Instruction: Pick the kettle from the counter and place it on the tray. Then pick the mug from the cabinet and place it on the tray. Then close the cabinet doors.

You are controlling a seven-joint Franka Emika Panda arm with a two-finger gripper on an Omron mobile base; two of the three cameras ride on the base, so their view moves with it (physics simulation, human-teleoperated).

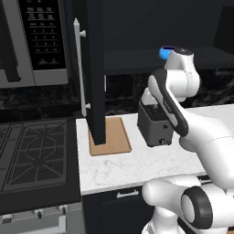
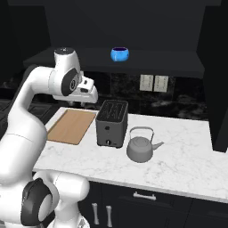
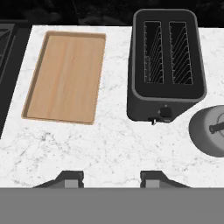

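Grey kettle (image 2: 140, 149) unmarked, black toaster (image 2: 112, 123), microwave keypad (image 1: 45, 32) lettering illegible

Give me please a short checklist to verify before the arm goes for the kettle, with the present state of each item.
1. Gripper holds nothing, jaws apart: ok.
2. Kettle upright on the counter, handle free: ok.
3. Tray bare, ready to receive: ok.
4. Toaster stands between tray and kettle, close to the kettle: not ok, carry over it.
5. Mug on the cabinet shelf, door open: ok.
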